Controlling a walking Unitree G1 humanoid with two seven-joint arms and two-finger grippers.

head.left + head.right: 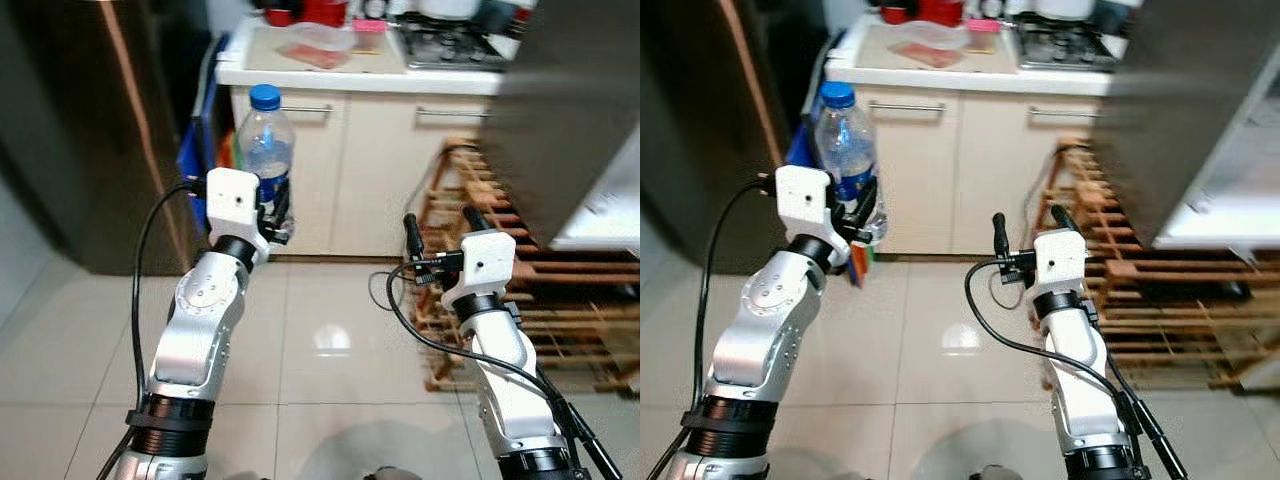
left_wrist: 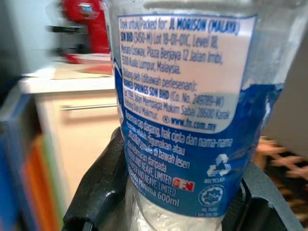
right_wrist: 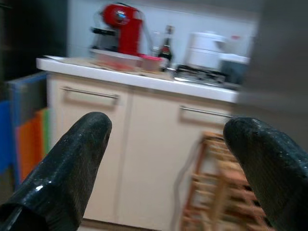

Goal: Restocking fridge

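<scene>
left gripper [image 1: 272, 210] clamping the clear plastic water bottle with blue cap and label [image 1: 266, 140] — bottle standing upright, long axis vertical | right gripper [image 1: 440, 222] hanging empty, fingers spread, right of the bottle | grey tall fridge [image 1: 90, 120] lying right of the bottle — right arm nearer | cream cabinet [image 1: 370, 170] sitting behind, wooden rack [image 1: 560, 290] to the right

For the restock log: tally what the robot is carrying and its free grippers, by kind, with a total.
Water bottles held: 1, the blue-capped water bottle in the left gripper, upright.
Grippers holding something: 1, the left.
Grippers free: 1, the right gripper, open, nothing between its fingers.
Total: 1 item carried, 2 grippers.
</scene>
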